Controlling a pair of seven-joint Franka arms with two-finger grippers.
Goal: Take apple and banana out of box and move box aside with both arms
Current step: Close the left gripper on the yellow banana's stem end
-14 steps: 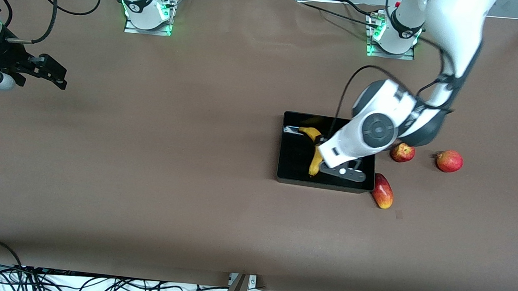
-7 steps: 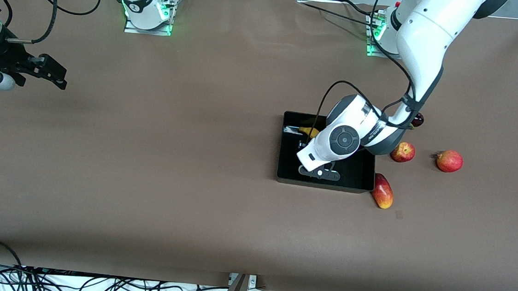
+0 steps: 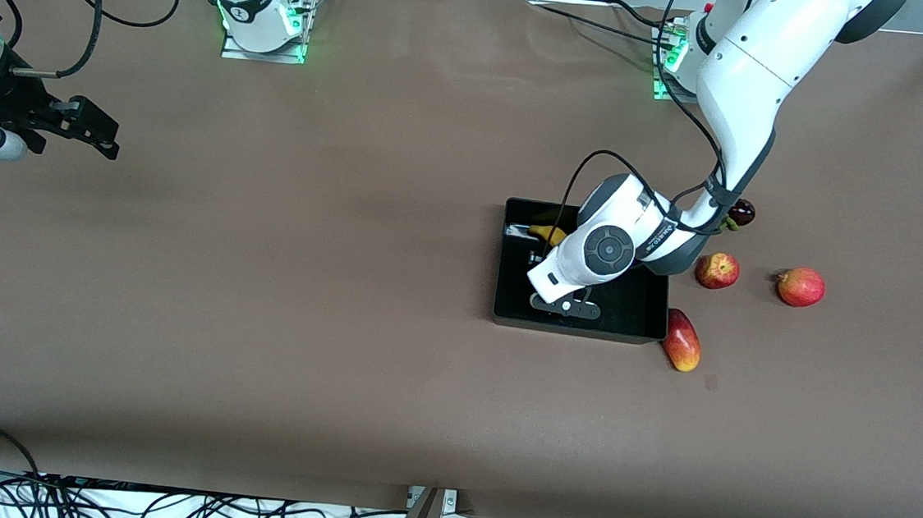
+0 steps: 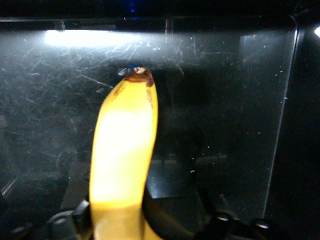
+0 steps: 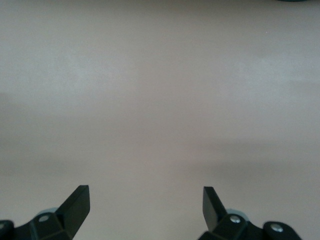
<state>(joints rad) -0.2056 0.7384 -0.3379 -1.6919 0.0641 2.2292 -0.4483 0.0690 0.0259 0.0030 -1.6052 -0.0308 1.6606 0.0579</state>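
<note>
Your desk (image 3: 341, 324) carries the box (image 3: 646, 319) at centre-right of the frame. Left gripper (image 3: 547, 266) is down inside it, fingers either side of the banana (image 4: 122, 150), closing; grip unconfirmed. Apple (image 3: 717, 271) already out, beside the box. Right gripper (image 5: 145, 202) waits upper left, fingers apart. Next: clamp, lift clear. Since a second ago, the left arm dropped over the banana.

Both arms: glossy white shells, dark grey joint bands, round grey cap on left arm (image 3: 610, 250) wrist. Black cables loop along links. Bases glow green; right gripper (image 5: 145, 205) fingers black, wedge-shaped.
</note>
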